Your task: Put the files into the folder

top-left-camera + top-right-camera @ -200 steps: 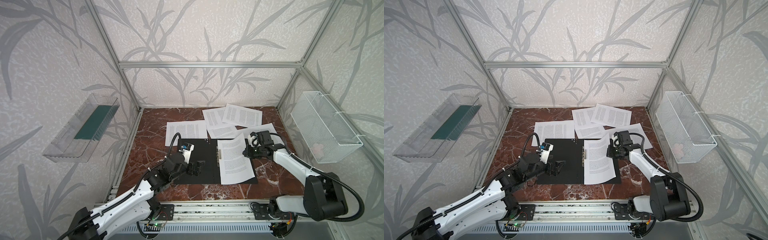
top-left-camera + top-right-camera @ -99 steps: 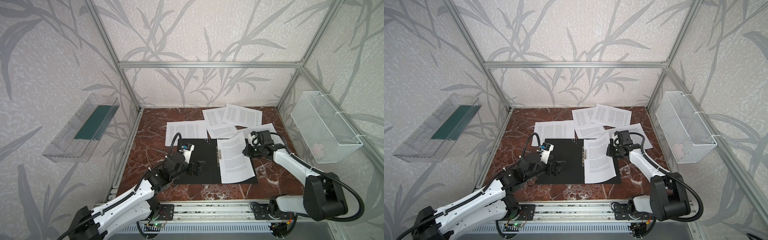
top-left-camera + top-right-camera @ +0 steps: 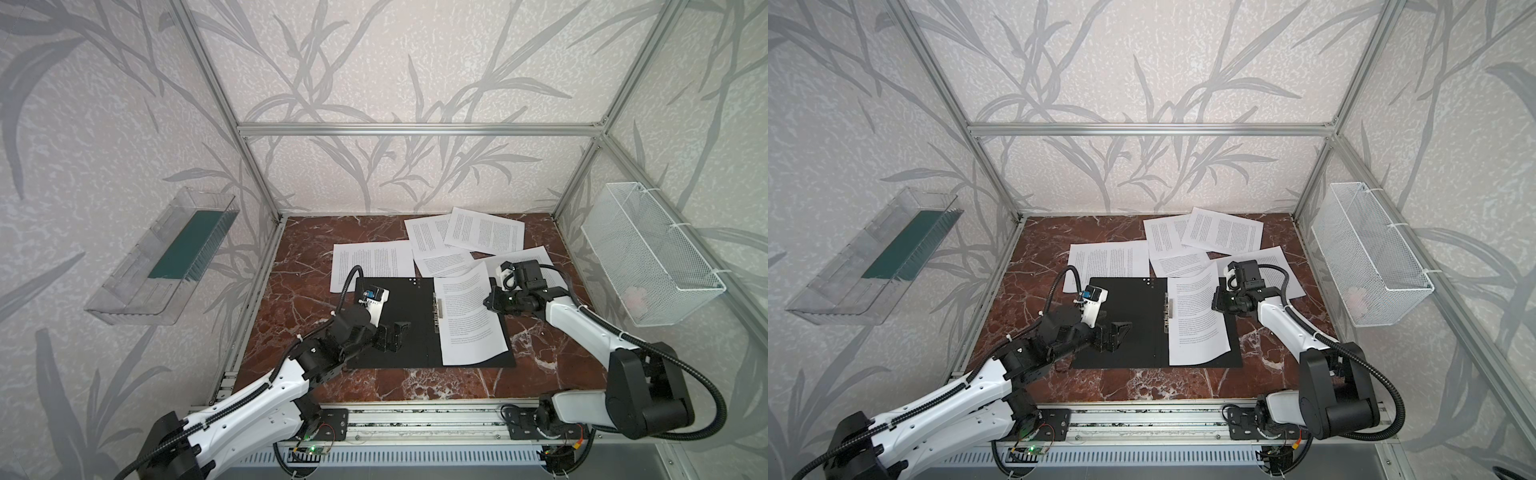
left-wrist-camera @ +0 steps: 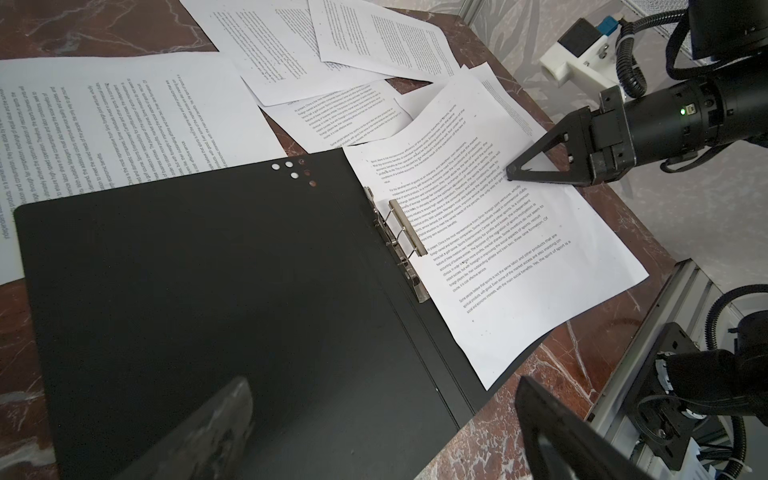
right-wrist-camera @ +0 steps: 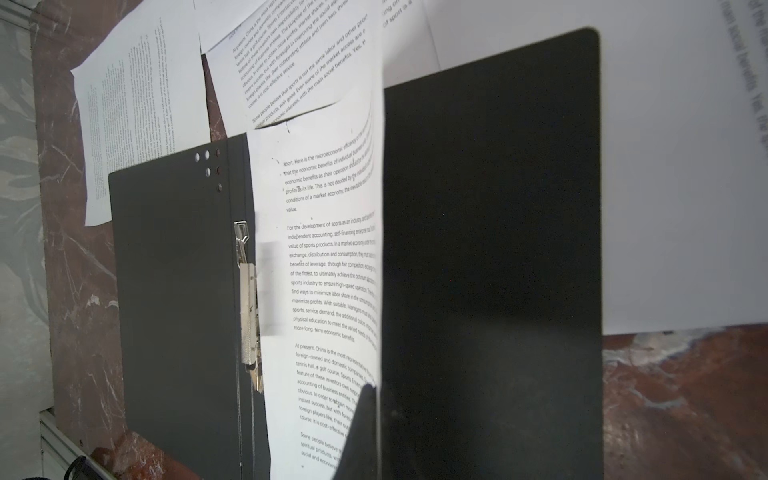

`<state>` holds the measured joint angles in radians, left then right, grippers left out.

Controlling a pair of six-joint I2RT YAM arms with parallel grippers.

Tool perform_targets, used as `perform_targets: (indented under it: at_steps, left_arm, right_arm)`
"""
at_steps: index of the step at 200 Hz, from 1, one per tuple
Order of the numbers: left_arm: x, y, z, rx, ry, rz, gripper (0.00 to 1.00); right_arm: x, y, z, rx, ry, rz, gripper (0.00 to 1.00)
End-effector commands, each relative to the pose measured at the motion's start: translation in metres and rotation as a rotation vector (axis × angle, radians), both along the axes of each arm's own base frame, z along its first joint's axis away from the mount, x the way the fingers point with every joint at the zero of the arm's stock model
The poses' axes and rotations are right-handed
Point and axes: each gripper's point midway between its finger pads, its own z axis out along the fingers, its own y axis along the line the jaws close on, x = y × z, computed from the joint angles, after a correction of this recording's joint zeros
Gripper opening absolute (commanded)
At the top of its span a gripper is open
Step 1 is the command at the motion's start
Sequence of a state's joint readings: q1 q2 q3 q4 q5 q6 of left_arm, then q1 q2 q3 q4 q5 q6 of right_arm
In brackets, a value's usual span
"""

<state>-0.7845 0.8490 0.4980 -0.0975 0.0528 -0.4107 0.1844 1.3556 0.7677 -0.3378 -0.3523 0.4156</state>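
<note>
The folder (image 3: 411, 303) lies open on the marble table, black inside facing up, in both top views (image 3: 1133, 299). A metal clip (image 4: 405, 232) runs along its spine. One file (image 3: 469, 316) rests on the folder's right half, its left edge beside the clip. My right gripper (image 3: 490, 301) is shut on this sheet's right edge and holds it slightly lifted (image 5: 316, 257). My left gripper (image 3: 395, 332) hovers open over the folder's bare left half (image 4: 208, 291), holding nothing. Several more files (image 3: 372, 266) lie loose behind the folder.
A clear wall tray (image 3: 166, 257) with a green insert hangs on the left wall. A white wire basket (image 3: 648, 253) hangs on the right wall. An aluminium rail (image 3: 415, 415) runs along the table's front edge. One loose sheet (image 3: 523, 257) lies under my right arm.
Hardly anything: the sheet in my right gripper has shifted very slightly over the folder. Both arms stay where they were.
</note>
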Motion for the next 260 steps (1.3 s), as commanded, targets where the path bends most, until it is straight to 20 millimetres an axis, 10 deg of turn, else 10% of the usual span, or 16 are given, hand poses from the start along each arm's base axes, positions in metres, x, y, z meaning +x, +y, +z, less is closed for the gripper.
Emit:
perform_targets:
  at_steps: [1, 260]
  left_arm:
    - [0.004, -0.001, 0.009, -0.004, -0.03, 0.004, 0.99]
    - [0.004, -0.001, 0.008, -0.001, -0.031, 0.005, 0.99]
  right_arm:
    - [0.003, 0.007, 0.003, 0.027, -0.011, 0.017, 0.0]
    - [-0.007, 0.008, -0.008, 0.031, 0.021, 0.016, 0.28]
